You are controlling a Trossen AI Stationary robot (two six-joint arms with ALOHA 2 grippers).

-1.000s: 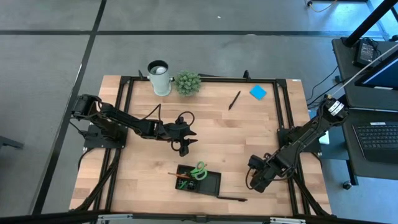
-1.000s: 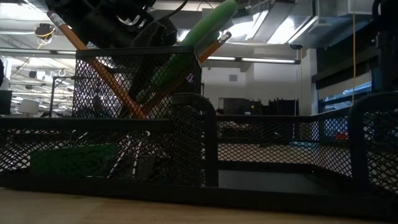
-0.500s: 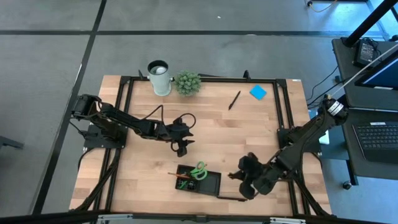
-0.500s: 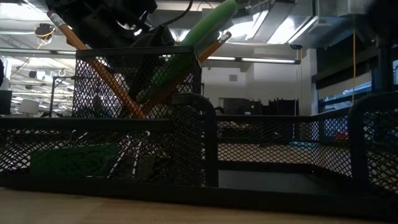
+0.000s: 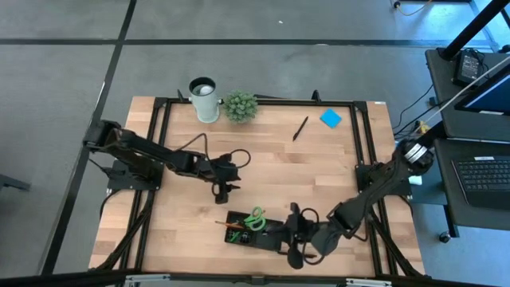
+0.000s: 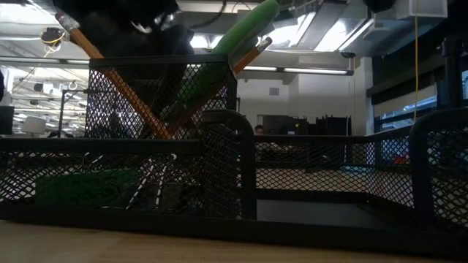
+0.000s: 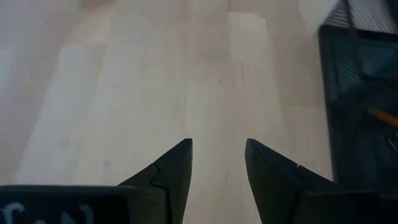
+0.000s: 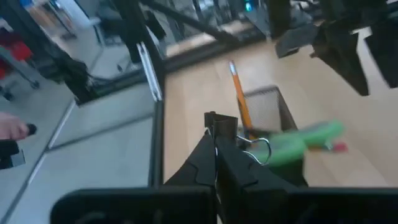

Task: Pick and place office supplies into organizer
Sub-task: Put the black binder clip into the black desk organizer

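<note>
The organizer (image 5: pixel 267 233) is a black mesh tray near the table's near edge. It holds orange pencils (image 6: pixel 121 84), the green-handled scissors (image 5: pixel 255 218) and a green eraser (image 6: pixel 80 186). My right gripper (image 5: pixel 293 229) hovers at the organizer's right end, shut on a small black binder clip (image 8: pixel 219 123). My left gripper (image 5: pixel 223 188) is open above bare wood, just beyond the organizer's far left corner; its wrist view shows the organizer (image 7: pixel 364 93) off to one side. A black pen (image 5: pixel 300 127) and the blue sticky-note pad (image 5: pixel 331 118) lie flat near the far edge. My right gripper pinches the binder clip's black body (image 8: pixel 221 124) between its two fingertips (image 8: pixel 208 155). The clip's silver wire handles (image 8: pixel 258 149) stick out to one side. The clip is lifted clear, above the near side of the organizer (image 8: pixel 267 102).
A white cup (image 5: pixel 204 99) and a small potted plant (image 5: pixel 240 105) stand at the far edge. Black frame rails (image 5: pixel 362 151) run along the table's sides. Bare wood (image 5: pixel 319 179) lies between the organizer and the pen.
My right gripper has swung from the table's right near corner toward the left, along the near edge, up to the organizer's right end, staying shut. My left gripper has drawn back a little toward the table's left, slightly nearer the organizer's far left corner.
</note>
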